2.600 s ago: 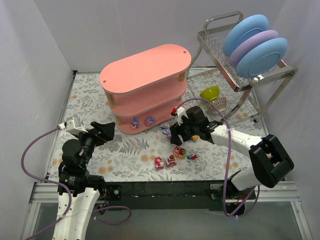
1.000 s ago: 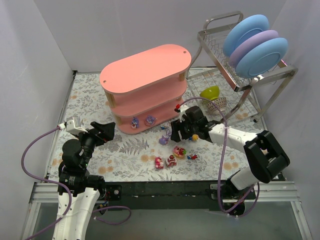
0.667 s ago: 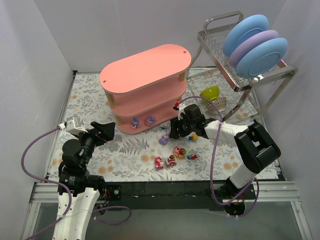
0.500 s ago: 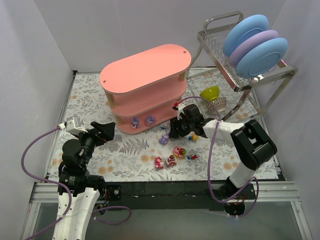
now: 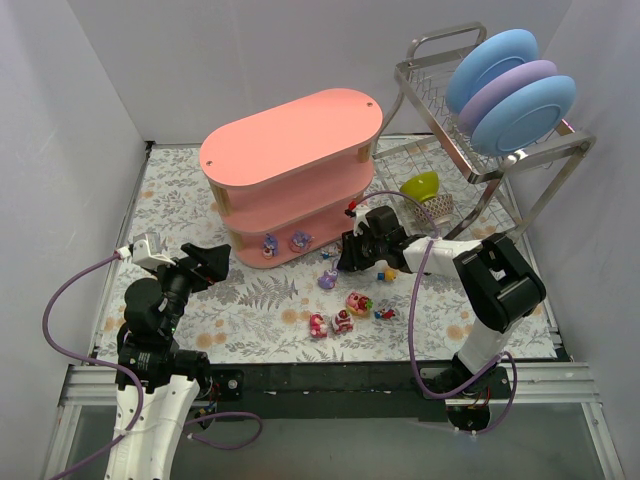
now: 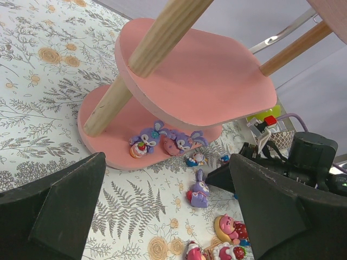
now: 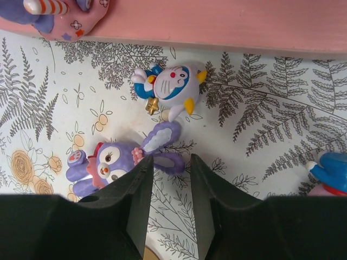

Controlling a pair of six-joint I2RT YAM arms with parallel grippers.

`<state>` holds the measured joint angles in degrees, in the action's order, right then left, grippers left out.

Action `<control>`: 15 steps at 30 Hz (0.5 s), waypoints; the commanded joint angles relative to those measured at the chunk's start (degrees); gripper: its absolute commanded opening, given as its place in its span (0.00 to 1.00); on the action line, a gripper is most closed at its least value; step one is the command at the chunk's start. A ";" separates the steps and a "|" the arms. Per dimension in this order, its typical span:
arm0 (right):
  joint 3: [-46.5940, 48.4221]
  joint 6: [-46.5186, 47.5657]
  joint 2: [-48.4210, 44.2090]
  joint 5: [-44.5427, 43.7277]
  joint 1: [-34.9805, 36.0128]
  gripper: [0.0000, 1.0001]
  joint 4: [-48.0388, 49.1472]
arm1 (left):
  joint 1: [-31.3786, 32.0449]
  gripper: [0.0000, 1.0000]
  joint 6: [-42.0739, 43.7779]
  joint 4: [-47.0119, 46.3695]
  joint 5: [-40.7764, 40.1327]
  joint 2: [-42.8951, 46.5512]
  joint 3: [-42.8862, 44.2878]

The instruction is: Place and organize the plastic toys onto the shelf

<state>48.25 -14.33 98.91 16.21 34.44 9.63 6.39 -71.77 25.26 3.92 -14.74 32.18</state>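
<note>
Floral table [image 5: 250,300] from above: right gripper [image 5: 341,262] low, just beside the shelf [image 5: 290,135]. Left wrist: left gripper [image 6: 167,158] spread wide, empty. Right wrist: jaws slightly apart, the purple rabbit toy [image 7: 108,162] lying with its ear between them. It looks light, glossy and probably slippery, so its body likely offers a firmer hold.
</note>
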 commanded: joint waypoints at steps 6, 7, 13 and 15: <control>0.53 -0.18 -0.04 1.90 -0.25 0.40 -1.19 | 0.02 0.98 0.84 -0.21 0.74 -0.11 -0.46; 0.62 -0.17 -0.04 1.99 -0.25 0.38 -1.10 | 0.11 0.98 0.84 -0.21 0.82 -0.11 -0.46; 0.71 -0.17 0.14 2.78 -0.25 0.25 -1.01 | 0.11 0.98 0.84 -0.21 0.73 -0.11 -0.46; 0.53 -0.09 -0.21 2.87 -0.25 0.18 -0.84 | 0.11 0.98 0.75 -0.21 0.73 -0.02 -0.46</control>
<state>48.23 -14.57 98.91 17.74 34.35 8.69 6.39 -71.77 25.26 3.92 -14.74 32.18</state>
